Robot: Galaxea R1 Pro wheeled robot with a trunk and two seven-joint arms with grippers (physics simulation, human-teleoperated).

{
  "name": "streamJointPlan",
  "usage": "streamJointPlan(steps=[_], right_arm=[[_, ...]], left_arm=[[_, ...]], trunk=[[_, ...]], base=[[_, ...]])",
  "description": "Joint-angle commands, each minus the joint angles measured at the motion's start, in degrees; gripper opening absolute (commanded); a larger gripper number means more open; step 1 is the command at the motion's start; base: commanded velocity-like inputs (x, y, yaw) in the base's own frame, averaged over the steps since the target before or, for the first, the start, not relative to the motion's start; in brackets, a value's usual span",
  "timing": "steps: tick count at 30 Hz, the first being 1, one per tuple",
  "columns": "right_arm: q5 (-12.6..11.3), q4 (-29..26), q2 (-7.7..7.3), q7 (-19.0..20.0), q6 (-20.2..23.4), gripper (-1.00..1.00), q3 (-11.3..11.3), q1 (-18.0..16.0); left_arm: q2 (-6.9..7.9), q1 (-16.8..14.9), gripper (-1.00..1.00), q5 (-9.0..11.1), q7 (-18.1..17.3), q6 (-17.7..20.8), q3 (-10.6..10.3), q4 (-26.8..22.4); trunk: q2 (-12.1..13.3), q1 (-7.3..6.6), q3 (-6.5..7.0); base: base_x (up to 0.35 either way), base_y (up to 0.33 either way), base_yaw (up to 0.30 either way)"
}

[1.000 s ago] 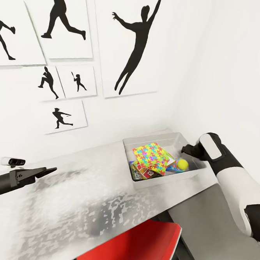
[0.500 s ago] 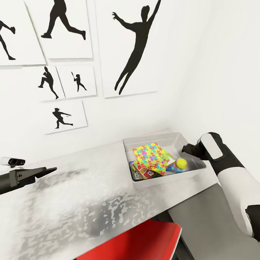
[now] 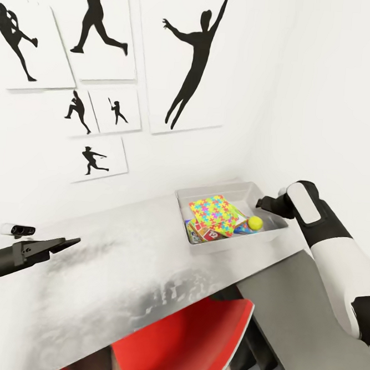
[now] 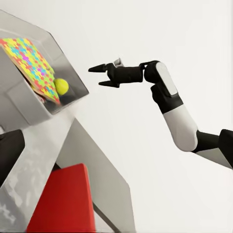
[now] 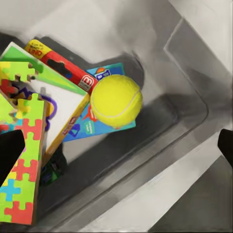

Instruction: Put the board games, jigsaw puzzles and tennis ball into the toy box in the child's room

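The toy box [image 3: 270,232] sits at the right end of the table [image 3: 117,268]. Inside it, the tennis ball [image 3: 255,223] rests on the board games [image 5: 92,124], beside a jigsaw puzzle [image 3: 219,213]. The right gripper [image 4: 99,75] hovers above the box, fingers spread and empty. The left gripper [image 3: 63,244] hangs over the table's left side, well apart, fingers spread open.

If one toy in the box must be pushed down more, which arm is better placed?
The right. Its right gripper hangs open above the toy box, near the tennis ball; the left gripper is far along the table.
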Motion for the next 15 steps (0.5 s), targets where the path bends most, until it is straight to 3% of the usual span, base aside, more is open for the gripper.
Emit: streamJointPlan(steps=[1,7,11,13,15], right_arm=[[-0.62,-0.08,-0.08,-0.55,0.07,1.0,0.26,-0.07],[-0.81,-2.85,-0.36,-0.49,1.09,1.0,-0.46,0.09],[-2.05,-8.57,-1.68,0.07,3.86,1.0,-4.05,0.29],[-5.29,-13.07,-3.19,0.86,4.09,1.0,-6.21,1.08],[-8.04,-15.52,-4.22,1.33,4.09,1.0,-6.83,2.06]], left_arm=[[0.02,-0.02,1.0,-0.06,-0.23,0.61,0.02,-0.02],[0.12,0.02,1.0,-0.06,-0.23,0.61,0.08,-0.03],[0.14,0.03,1.0,-0.06,-0.23,0.61,0.38,-0.05],[0.16,0.03,1.0,-0.06,-0.23,0.61,0.83,-0.05],[0.17,0.03,1.0,-0.06,-0.23,0.61,1.0,-0.04]], trunk=[[-0.12,0.0,-0.11],[-0.12,0.0,-0.11],[-0.12,0.0,-0.11],[-0.12,0.0,-0.11],[-0.12,0.0,-0.09]], base=[[-0.325,0.0,0.0],[-0.33,-0.012,0.0],[-0.32,-0.091,0.0],[-0.261,-0.116,0.0],[-0.177,-0.084,0.0]])
